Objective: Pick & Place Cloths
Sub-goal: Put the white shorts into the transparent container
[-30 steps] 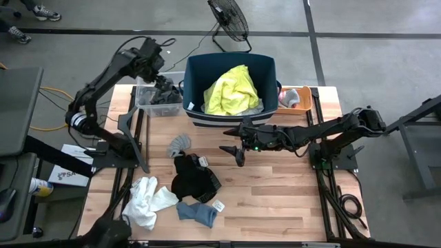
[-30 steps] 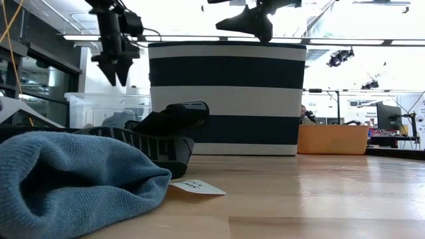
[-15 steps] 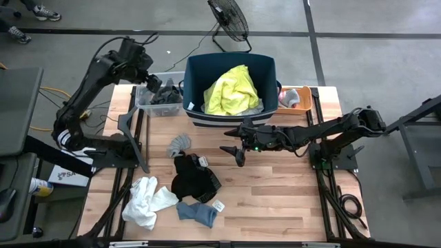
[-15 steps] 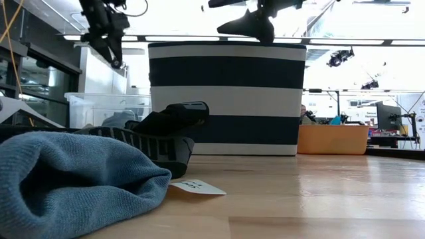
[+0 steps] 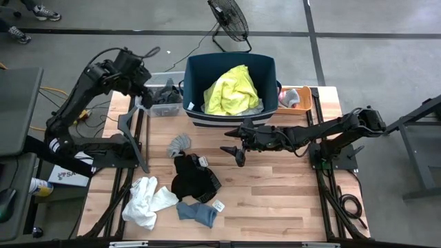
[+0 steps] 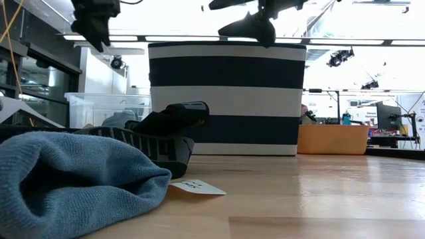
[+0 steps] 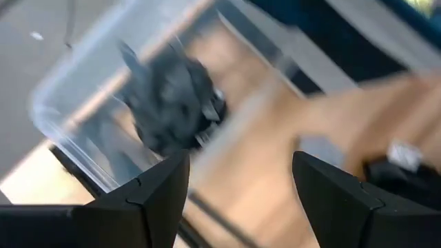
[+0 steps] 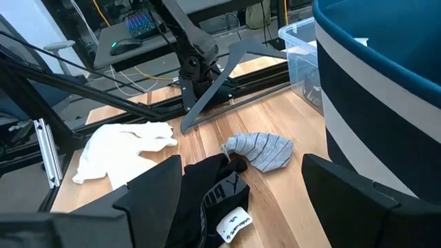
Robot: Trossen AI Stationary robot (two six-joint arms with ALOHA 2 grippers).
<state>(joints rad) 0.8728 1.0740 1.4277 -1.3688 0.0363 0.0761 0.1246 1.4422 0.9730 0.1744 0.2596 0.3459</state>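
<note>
Cloths lie scattered for you across the high view: a neon yellow shirt (image 5: 232,89) sits in the navy tub (image 5: 194,74), dark grey shorts (image 5: 164,96) are bunched in the clear bin (image 5: 143,100) beside it, and on the bare table a grey sock (image 5: 180,144), a black garment (image 5: 193,179), a white cloth (image 5: 146,200) and a blue sock (image 5: 196,213) spread toward the near edge. Your left gripper (image 5: 142,94) hangs over the clear bin's outer end; your right gripper (image 5: 236,151) hovers just in front of the tub, above the wood.

From the low view you see the blue sock (image 6: 73,179) filling the foreground, the black garment (image 6: 159,133) behind it, and the striped tub (image 6: 226,99) beyond.

Your left wrist view shows its jaws spread and empty above the dark shorts (image 7: 172,103) in the bin.

Your right wrist view shows spread, empty jaws over the black garment (image 8: 200,186), with the grey sock (image 8: 262,150) and white cloth (image 8: 124,148) farther off.
</note>
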